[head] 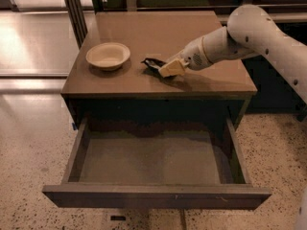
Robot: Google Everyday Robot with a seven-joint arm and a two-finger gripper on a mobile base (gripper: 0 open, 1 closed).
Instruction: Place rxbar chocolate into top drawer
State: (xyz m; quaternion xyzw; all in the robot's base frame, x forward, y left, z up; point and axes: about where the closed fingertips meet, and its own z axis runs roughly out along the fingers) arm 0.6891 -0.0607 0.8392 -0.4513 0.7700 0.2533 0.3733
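— What do the containers show?
— The top drawer (156, 195) stands pulled out, its grey bottom showing. The cream bowl (108, 56) sits on the cabinet top (144, 30), at the left.
— And the rxbar chocolate (151, 63)?
— On the cabinet top, right of the bowl, at the gripper (168, 69), which reaches in from the right. Whether the gripper is clamped on it cannot be told.

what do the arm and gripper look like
The arm is white, thick and rounded, with small dark dots along its shell and a thin dark seam near the wrist. The gripper, over the cabinet top at the rxbar chocolate, is pale tan and blocky.
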